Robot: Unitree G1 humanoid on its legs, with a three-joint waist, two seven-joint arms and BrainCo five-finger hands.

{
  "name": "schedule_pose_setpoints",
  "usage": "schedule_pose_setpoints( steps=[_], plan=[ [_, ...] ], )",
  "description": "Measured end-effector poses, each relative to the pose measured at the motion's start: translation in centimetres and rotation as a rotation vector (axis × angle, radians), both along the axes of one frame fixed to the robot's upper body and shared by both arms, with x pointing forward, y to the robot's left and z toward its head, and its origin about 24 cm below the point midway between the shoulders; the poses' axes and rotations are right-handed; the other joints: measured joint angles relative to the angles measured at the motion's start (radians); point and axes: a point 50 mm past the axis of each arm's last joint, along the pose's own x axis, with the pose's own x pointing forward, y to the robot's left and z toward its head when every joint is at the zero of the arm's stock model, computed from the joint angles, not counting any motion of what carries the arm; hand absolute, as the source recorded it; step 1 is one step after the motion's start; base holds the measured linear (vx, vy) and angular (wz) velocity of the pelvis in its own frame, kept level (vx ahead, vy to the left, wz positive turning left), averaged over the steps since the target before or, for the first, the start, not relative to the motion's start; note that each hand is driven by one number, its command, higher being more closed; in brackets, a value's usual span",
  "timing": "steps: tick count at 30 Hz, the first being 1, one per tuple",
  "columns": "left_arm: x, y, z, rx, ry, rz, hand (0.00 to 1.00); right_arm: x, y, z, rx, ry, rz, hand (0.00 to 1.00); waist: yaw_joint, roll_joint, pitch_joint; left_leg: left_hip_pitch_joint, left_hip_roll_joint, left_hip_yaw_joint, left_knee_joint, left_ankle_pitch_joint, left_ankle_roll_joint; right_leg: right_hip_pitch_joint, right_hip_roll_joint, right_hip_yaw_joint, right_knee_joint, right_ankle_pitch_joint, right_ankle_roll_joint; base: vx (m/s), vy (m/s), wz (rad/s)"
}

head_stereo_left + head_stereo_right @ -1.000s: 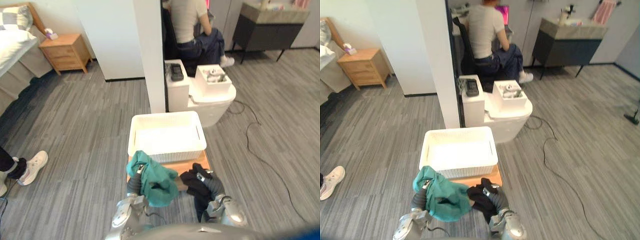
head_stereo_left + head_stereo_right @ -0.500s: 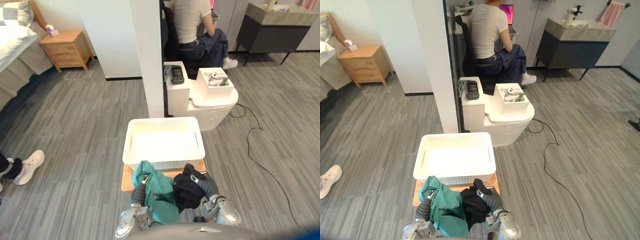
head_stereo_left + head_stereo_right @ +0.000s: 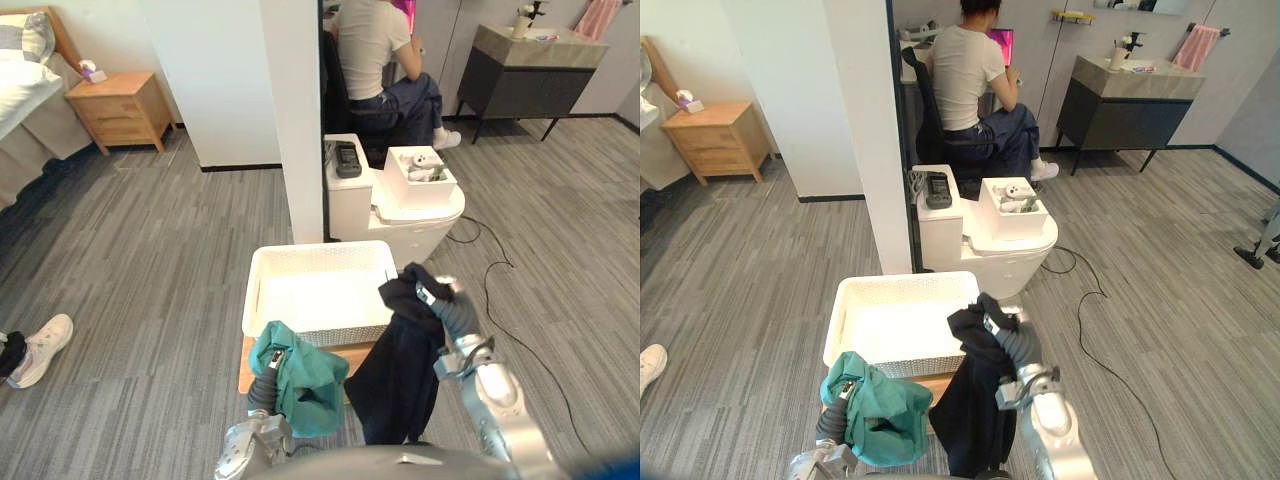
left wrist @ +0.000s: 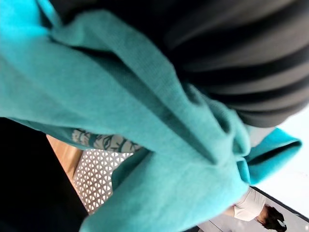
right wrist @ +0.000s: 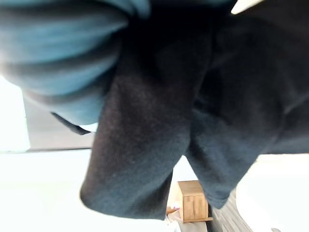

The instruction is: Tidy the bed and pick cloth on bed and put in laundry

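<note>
Has swung the right hand (image 3: 443, 300) up and outward within the last second, away from the low spot beside the left hand (image 3: 271, 356), taking the black cloth (image 3: 395, 375) along. Carries that cloth now at the near right corner of the white laundry basket (image 3: 318, 249), bunched over the hand at the top and hanging long and loose below, in front of the basket's near wall and past the wooden board (image 3: 243, 372) under the basket. Cannot tell whether the right hand is clamped on the cloth, wrapped in fabric as it is in the head views and its own wrist view.

Keeps the left hand low, just in front of the basket's near wall toward its left corner, with the teal cloth (image 3: 305, 372) heaped over it in a bundle. Cannot tell the left hand's grip either: gets teal folds and the dark ribbed cover in the wrist view, with a patch of the basket's perforated wall beyond. Has put neither cloth in the basket yet.

Faces, past the basket, a white rounded unit (image 3: 420, 215) bearing an open white box (image 3: 420, 165) and a black device (image 3: 347, 158), next to a white pillar (image 3: 300, 120). Looks further on at a person (image 3: 372, 45) seated with back turned, a dark cabinet (image 3: 530, 80) to the right, and at far left a wooden nightstand (image 3: 118, 105) beside the bed (image 3: 25, 95).
</note>
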Motion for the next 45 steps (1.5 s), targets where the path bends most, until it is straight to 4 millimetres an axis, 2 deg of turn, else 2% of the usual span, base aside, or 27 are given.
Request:
schedule_pose_setpoints(
  steps=[4, 7, 9, 11, 14, 18, 23, 33, 37, 41, 45],
  plan=[
    [0.4, 0.4, 0.0, 0.029, -0.009, -0.024, 1.0, 2.7, -0.5, 2.9, -0.091, -0.083, 0.063, 1.0, 0.006, 0.001, -0.001, -0.009, -0.002, -0.005, -0.011, 0.01, 0.009, -0.002, 0.001, 0.0, -0.02, 0.015, -0.001, -0.02, -0.013, 0.03],
    [1.4, 0.3, 0.1, 0.032, -0.032, -0.047, 1.0, 4.5, 0.0, 5.2, -0.117, -0.129, 0.109, 1.0, 0.029, 0.001, -0.001, -0.017, -0.004, -0.007, -0.017, 0.02, 0.01, -0.003, 0.002, 0.0, -0.038, 0.028, -0.001, 0.0, 0.0, 0.0],
    [1.7, 0.2, -0.1, 0.031, -0.029, -0.057, 1.0, 5.7, 0.8, 7.0, -0.128, -0.171, 0.14, 1.0, 0.03, 0.001, -0.001, -0.017, -0.005, -0.01, -0.019, 0.024, 0.011, -0.003, 0.002, -0.002, -0.04, 0.028, -0.001, 0.01, -0.02, 0.03],
    [1.9, 0.1, -0.4, 0.033, -0.021, -0.068, 1.0, 7.1, 2.3, 9.8, -0.164, -0.248, 0.19, 1.0, 0.031, 0.0, -0.002, -0.019, -0.006, -0.017, -0.027, 0.028, 0.012, -0.002, 0.003, -0.003, -0.05, 0.033, -0.005, 0.01, -0.009, 0.02],
    [2.3, 0.0, -0.8, 0.03, -0.014, -0.084, 1.0, 8.2, 3.4, 12.4, -0.166, -0.317, 0.202, 1.0, 0.034, -0.009, -0.008, -0.031, -0.007, -0.032, -0.034, 0.036, 0.014, -0.002, 0.002, -0.016, -0.066, 0.04, -0.007, 0.02, -0.026, 0.12],
    [2.4, -0.2, -0.8, 0.027, -0.018, -0.099, 1.0, 9.4, 3.6, 13.0, -0.167, -0.316, 0.197, 1.0, 0.052, -0.009, -0.008, -0.036, -0.008, -0.037, -0.034, 0.038, 0.015, -0.002, 0.004, -0.024, -0.067, 0.04, -0.008, 0.01, -0.023, 0.09],
    [2.1, -0.2, -1.4, 0.029, 0.013, -0.122, 1.0, 9.9, 4.0, 13.5, -0.175, -0.328, 0.199, 1.0, 0.053, -0.009, -0.008, -0.039, -0.01, -0.045, -0.035, 0.041, 0.017, -0.002, 0.003, -0.027, -0.067, 0.04, -0.008, 0.0, -0.008, 0.02],
    [2.2, -0.5, -1.5, 0.022, 0.017, -0.145, 1.0, 10.3, 5.3, 16.9, -0.202, -0.48, 0.249, 1.0, 0.054, -0.01, -0.009, -0.039, -0.006, -0.059, -0.056, 0.064, 0.014, -0.002, 0.008, -0.041, -0.069, 0.045, -0.016, -0.02, -0.025, 0.04],
    [2.3, -0.6, -1.4, 0.021, 0.016, -0.145, 1.0, 11.0, 5.7, 17.7, -0.285, -0.506, 0.251, 1.0, 0.056, -0.014, -0.01, -0.039, -0.005, -0.06, -0.075, 0.077, 0.013, -0.003, 0.008, -0.05, -0.076, 0.048, -0.018, -0.01, -0.018, 0.06],
    [2.4, -0.8, -1.4, 0.023, 0.012, -0.151, 1.0, 11.5, 5.0, 18.5, -0.362, -0.542, 0.235, 1.0, 0.081, -0.019, -0.014, -0.043, -0.003, -0.058, -0.087, 0.084, 0.01, -0.003, 0.01, -0.052, -0.099, 0.059, -0.022, 0.0, 0.0, 0.0],
    [2.4, -1.0, -1.4, 0.017, 0.011, -0.149, 1.0, 12.0, 5.0, 19.2, -0.41, -0.571, 0.218, 1.0, 0.082, -0.02, -0.014, -0.043, -0.003, -0.056, -0.088, 0.085, 0.01, -0.003, 0.012, -0.052, -0.103, 0.062, -0.024, 0.0, -0.003, -0.01]
  ],
)
